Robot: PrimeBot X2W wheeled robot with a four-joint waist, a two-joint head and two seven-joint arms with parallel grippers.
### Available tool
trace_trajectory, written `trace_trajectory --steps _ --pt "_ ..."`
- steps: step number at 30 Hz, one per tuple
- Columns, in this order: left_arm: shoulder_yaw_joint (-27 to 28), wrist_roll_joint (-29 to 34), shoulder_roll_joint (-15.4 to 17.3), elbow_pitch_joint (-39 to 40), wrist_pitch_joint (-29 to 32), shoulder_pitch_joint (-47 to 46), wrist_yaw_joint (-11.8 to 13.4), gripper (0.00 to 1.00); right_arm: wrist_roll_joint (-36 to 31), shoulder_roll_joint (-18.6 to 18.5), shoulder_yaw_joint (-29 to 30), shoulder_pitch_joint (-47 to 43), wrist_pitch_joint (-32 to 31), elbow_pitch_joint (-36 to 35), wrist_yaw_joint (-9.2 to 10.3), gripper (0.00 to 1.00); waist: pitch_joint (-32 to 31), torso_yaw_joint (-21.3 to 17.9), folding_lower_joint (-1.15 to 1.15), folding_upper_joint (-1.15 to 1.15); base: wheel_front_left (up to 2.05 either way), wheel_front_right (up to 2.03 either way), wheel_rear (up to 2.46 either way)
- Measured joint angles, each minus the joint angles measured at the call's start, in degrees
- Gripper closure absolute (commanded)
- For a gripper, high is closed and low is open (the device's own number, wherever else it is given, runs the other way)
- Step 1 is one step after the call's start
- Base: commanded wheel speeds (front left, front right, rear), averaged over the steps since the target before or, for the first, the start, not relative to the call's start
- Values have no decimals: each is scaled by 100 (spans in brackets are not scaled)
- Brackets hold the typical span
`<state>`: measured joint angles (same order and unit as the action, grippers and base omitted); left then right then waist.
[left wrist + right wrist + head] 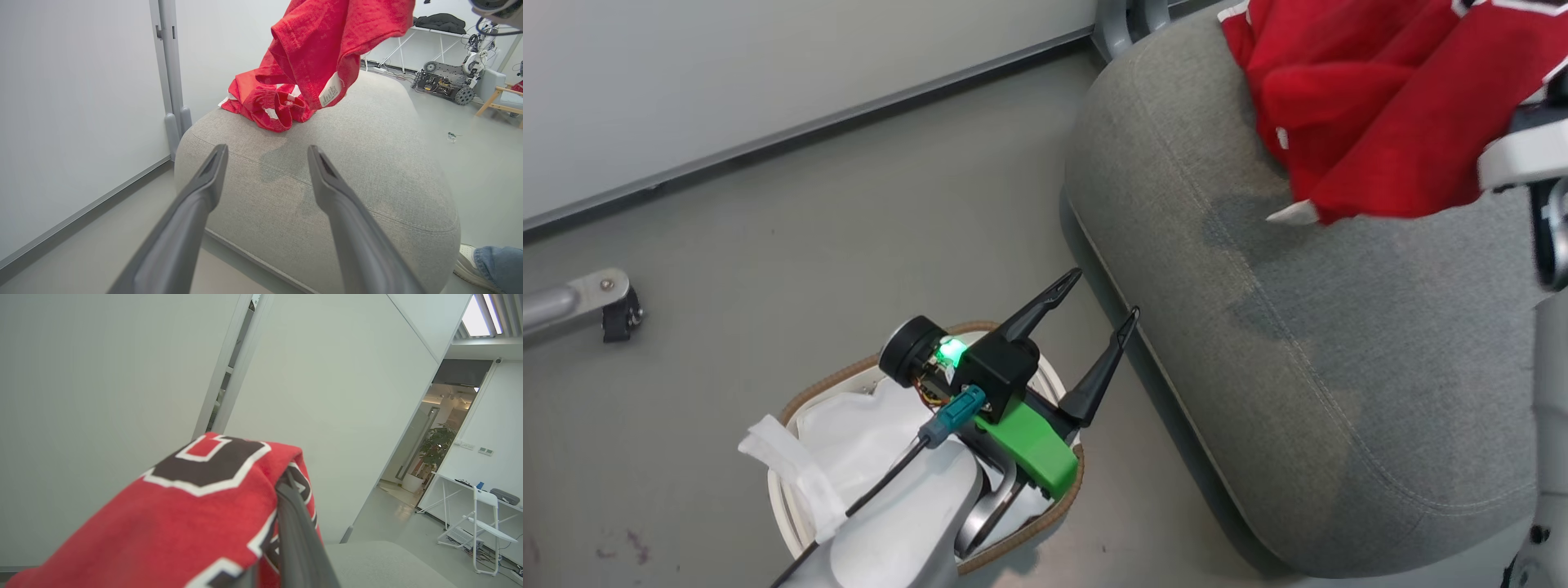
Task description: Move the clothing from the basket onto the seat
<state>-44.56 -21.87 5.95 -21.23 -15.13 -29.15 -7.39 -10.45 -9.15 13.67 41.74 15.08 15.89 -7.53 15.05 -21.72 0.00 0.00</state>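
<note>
While above the seat, jersey in right gripper

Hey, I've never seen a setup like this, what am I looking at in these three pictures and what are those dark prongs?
It's a two-armed robot moving laundry. The head camera looks down at a basket on the floor beside a grey sofa. The prongs are the left end effector, open and empty over the basket. The left wrist camera looks along them: a red garment hangs down, partly resting on the sofa. The right wrist camera shows the right end effector shut on this red jersey, held above the sofa.
</note>
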Motion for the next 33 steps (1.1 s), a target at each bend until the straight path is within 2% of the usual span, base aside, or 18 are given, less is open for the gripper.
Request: trace_trajectory --steps 5,11,17,21,26,33 --pt "30 155 101 146 -1 -234 0 0 -186 -426 353 765 0 318 -1 100 363 209 0 0 0 0 0" --pt "-20 405 207 280 0 -589 0 0 -359 -1138 878 1585 -52 1002 0 100 940 505 0 0 0 0 0" --pt "-26 495 202 336 -1 -821 0 0 -628 -1451 1496 1850 -67 1540 0 100 1548 797 1 0 0 0 0" --pt "-33 537 205 352 -1 -908 0 0 -829 -1427 1650 1846 -42 1884 0 100 1936 968 1 0 0 0 0" --pt "-32 563 246 343 -1 -910 0 0 -996 -1098 1812 1702 -9 2309 0 100 2387 1142 1 0 0 0 0" --pt "-55 559 266 302 -1 -908 0 0 -1051 -714 1777 1447 -8 2238 -1 98 2699 1239 1 0 0 0 0"
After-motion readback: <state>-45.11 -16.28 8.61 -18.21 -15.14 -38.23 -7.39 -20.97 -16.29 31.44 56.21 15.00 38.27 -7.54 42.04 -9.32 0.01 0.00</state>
